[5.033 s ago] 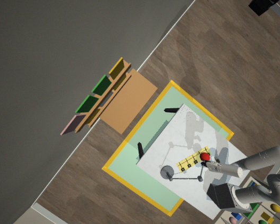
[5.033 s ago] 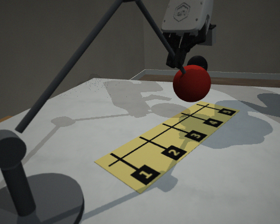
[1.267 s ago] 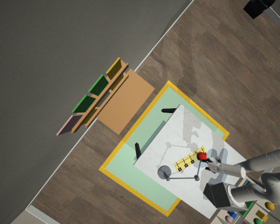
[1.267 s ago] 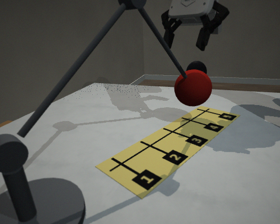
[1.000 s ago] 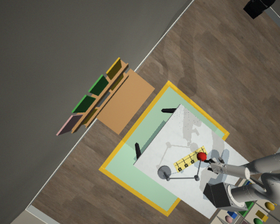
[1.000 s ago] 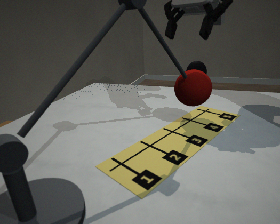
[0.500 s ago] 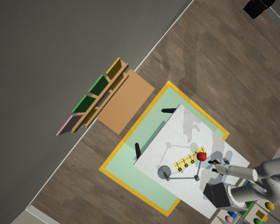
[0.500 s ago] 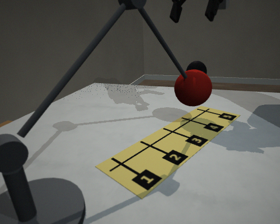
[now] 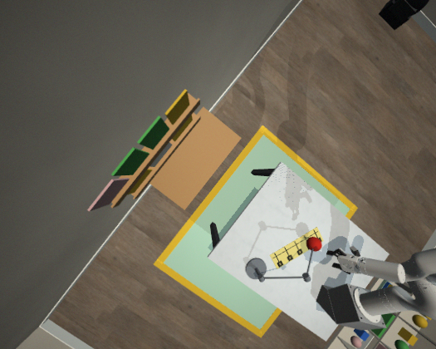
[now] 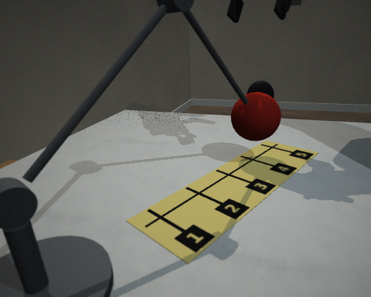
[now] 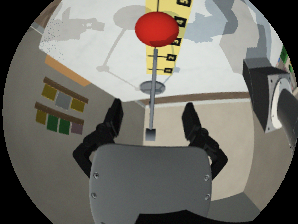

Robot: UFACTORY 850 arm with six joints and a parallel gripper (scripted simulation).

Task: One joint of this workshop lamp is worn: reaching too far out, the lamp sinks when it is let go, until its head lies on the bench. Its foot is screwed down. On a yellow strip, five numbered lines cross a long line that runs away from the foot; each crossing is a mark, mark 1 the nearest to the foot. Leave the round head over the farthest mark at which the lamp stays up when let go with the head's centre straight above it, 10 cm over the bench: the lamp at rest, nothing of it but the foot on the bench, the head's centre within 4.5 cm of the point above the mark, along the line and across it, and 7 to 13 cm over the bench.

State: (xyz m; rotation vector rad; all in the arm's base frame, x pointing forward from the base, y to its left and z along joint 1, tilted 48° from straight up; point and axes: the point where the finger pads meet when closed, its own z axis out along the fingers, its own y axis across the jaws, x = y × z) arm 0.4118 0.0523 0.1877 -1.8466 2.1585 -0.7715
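Over the white bench (image 10: 93,148), the red lamp head (image 10: 256,116) hangs apart from the wide-open, empty fingers.

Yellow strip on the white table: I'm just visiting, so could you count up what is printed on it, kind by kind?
Printed on the yellow strip:
Numbered black squares: 5
Short cross lines: 5
Long line: 1
Total: 11
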